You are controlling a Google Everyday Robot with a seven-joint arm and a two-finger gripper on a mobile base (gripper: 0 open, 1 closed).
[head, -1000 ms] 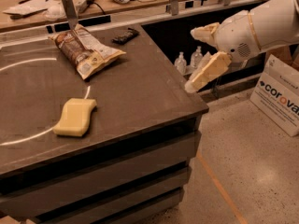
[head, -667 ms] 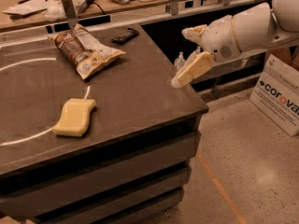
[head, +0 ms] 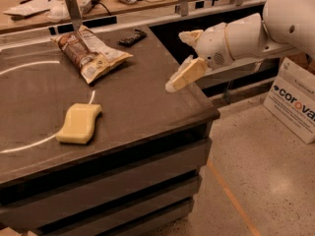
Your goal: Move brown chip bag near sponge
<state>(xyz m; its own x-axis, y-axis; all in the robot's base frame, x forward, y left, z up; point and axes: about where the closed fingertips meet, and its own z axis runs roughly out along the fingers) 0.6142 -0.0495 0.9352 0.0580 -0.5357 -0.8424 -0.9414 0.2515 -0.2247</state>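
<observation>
The brown chip bag (head: 91, 53) lies flat at the back of the dark table (head: 147, 102), brown and cream with label panels. The pale yellow sponge (head: 78, 123) lies nearer the front left, well apart from the bag. My gripper (head: 176, 61) hangs in the air over the table's right edge, to the right of both objects. It is open and empty, with one cream finger (head: 186, 73) pointing down-left and the other above it.
A small dark wrapped bar (head: 132, 37) lies right of the bag at the table's back edge. A white curved line (head: 29, 65) marks the table top. A cluttered bench (head: 49, 4) stands behind. A white printed box (head: 295, 100) stands on the floor at right.
My gripper has moved left from beside the table to over its right edge. The bag and sponge have not moved.
</observation>
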